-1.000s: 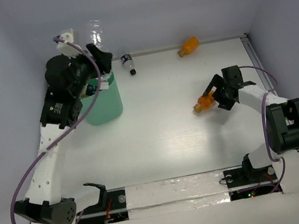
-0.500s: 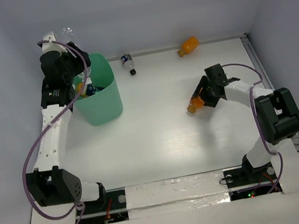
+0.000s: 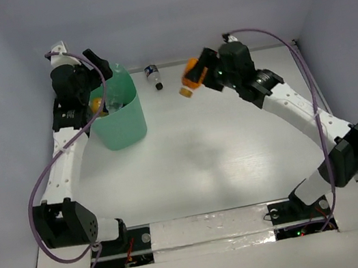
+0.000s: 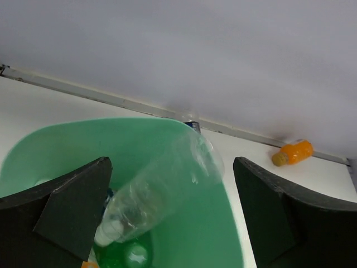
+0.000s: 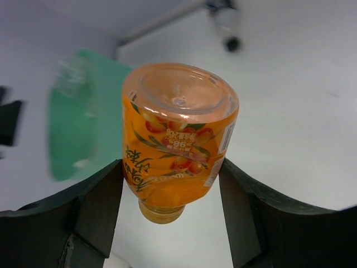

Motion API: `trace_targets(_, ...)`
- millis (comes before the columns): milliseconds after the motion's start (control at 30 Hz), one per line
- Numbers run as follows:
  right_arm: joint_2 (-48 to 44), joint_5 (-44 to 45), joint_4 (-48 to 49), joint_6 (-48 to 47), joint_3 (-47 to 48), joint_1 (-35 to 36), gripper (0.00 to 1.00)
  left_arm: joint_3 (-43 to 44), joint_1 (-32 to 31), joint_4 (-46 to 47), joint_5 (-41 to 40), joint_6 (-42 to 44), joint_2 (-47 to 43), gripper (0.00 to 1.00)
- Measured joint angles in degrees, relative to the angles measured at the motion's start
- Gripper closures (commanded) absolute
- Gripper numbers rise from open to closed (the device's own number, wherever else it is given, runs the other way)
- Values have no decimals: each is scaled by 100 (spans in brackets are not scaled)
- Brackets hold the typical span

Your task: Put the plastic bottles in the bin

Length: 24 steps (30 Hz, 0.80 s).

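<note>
The mint-green bin (image 3: 127,125) stands at the back left. My left gripper (image 3: 98,79) hangs open over its rim. In the left wrist view (image 4: 172,167) its jaws stand wide apart, and a clear bottle (image 4: 162,190) lies loose inside the bin (image 4: 72,134), cap down, above a green bottle (image 4: 125,254). My right gripper (image 3: 199,73) is shut on an orange labelled bottle (image 3: 189,78) and holds it in the air right of the bin. In the right wrist view (image 5: 172,167) the orange bottle (image 5: 178,134) sits between the jaws, cap down.
A small clear bottle with a dark cap (image 3: 153,77) lies by the back wall, right of the bin. Another orange bottle (image 4: 293,152) lies by the back wall further right; my right arm hides it in the top view. Walls close in the table's sides.
My left gripper has let go of the clear bottle, which has dropped into the bin. My right arm has lifted the orange bottle and swung it left and toward the back.
</note>
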Motion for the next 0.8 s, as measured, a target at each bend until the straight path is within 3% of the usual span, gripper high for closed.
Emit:
trace_targets(100, 608, 144, 11, -160, 1641, 723, 41, 0, 0, -72, 83, -120, -214, 17)
trace_targets(200, 1421, 267, 103, -352, 3276, 1270, 40, 0, 0, -249, 146, -352, -651, 29)
trace_targets(300, 2267, 308, 205, -459, 4555, 1604, 38, 4, 0, -345, 186, -634, -1182, 53)
trace_targets(333, 2588, 302, 214, -474, 4931, 1679, 34, 35, 0, -422, 195, -734, -1344, 64)
trace_targets(400, 3139, 278, 251, -501, 5488, 1786, 22, 195, 0, -509, 203, -866, -1624, 69)
trace_targets(467, 3838, 186, 236, -503, 6194, 1888, 0, 479, 0, -625, 219, -979, -1746, 69)
trace_targets(533, 4358, 96, 232, -551, 6653, 1950, 0, 835, 0, -695, 269, -1045, -1751, 69)
trace_targets(633, 4610, -2, 234, -599, 6610, 2015, 0, 1331, 0, -866, 396, -1093, -1663, 64)
trace_targets(800, 3731, -96, 474, -706, 5191, 1996, 4, 1620, -31, -1025, 752, -1191, -1462, 52)
